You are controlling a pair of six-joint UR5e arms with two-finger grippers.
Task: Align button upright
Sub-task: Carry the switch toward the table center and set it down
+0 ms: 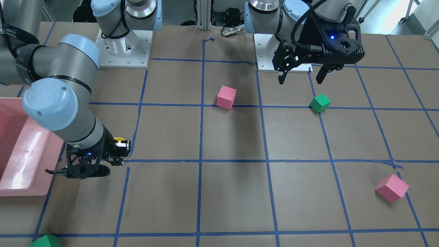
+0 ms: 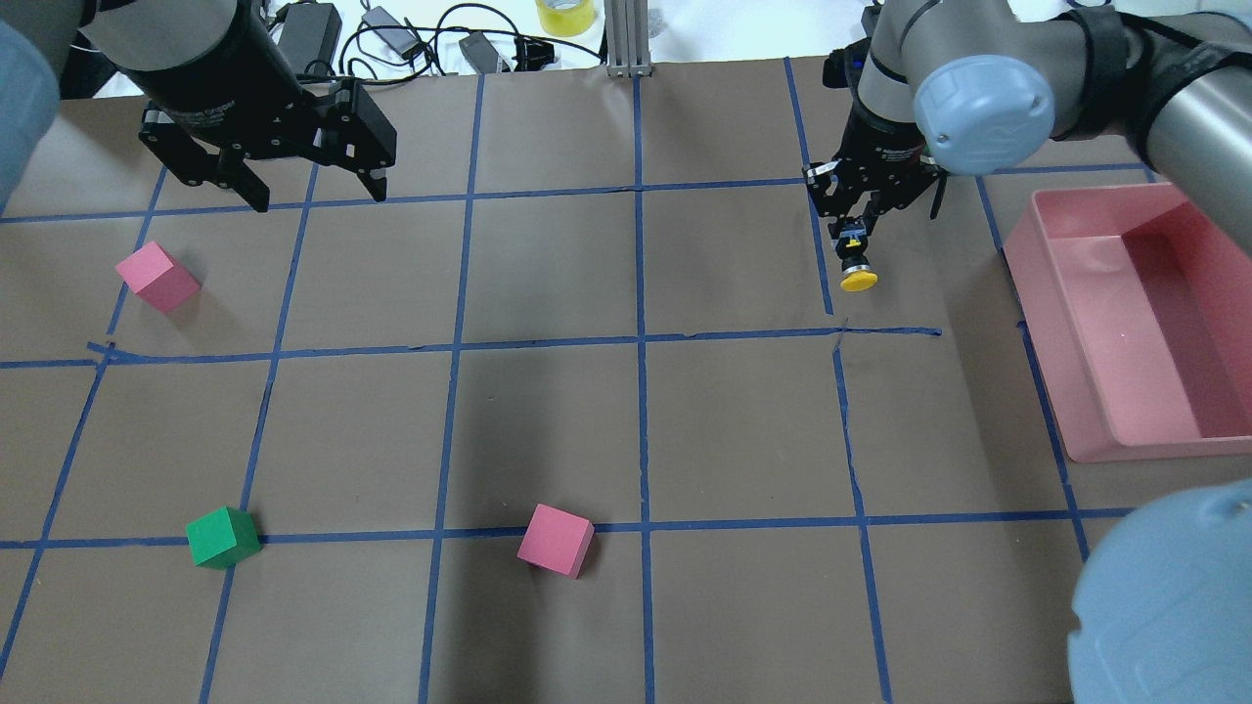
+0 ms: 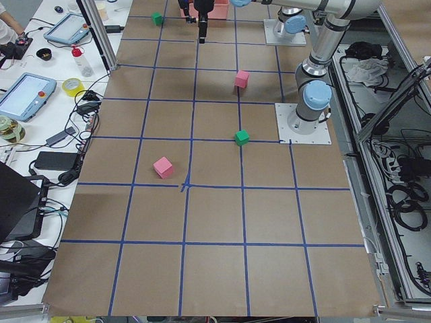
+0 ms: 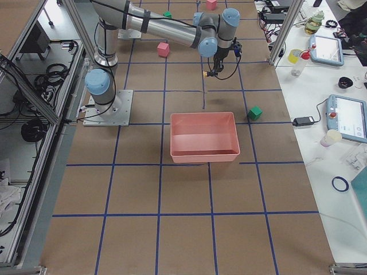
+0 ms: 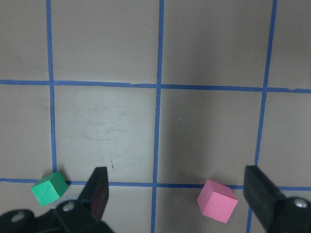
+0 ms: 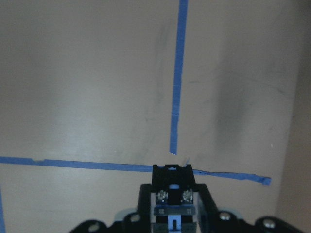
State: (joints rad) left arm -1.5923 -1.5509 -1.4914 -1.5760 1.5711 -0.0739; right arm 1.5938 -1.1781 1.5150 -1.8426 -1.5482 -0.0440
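Closure of the right tool (image 2: 853,233) on the button (image 2: 859,274) is seen: the grey base is clamped between the fingers, and the yellow cap projects past the tips toward the robot's side, not upward. It is held over the desk (image 2: 548,274), near the pink bin (image 2: 1154,445). The cap does not touch the desk. The left tool (image 2: 293,186) is held open and empty, well apart. The wrist should be turned until the cap faces up and the base set flat. The fingers should be released only once the base is seated, lest the button tip.

left jaws apart, right jaws clamped
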